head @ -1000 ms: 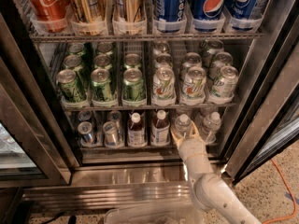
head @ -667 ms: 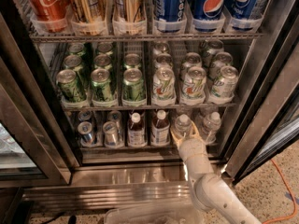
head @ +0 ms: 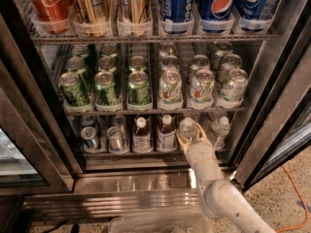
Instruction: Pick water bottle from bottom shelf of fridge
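Observation:
The fridge (head: 146, 178) stands open in front of me. Its bottom shelf (head: 146, 152) holds small silver cans on the left, two brown drink bottles in the middle and clear water bottles on the right. My gripper (head: 192, 139) reaches up from the lower right to the front water bottle (head: 187, 128) in the left water row. Its yellowish fingers (head: 181, 141) are spread on either side of the bottle's lower part, and the bottle stands upright on the shelf. A second water bottle (head: 219, 129) stands to its right.
Brown drink bottles (head: 166, 132) stand just left of the gripper. Green and white cans (head: 170, 86) fill the tier above, low over the bottle caps. The steel door frame (head: 272, 106) is close on the right. A clear tray (head: 155, 223) sits below, and an orange cable (head: 296, 188) lies on the floor.

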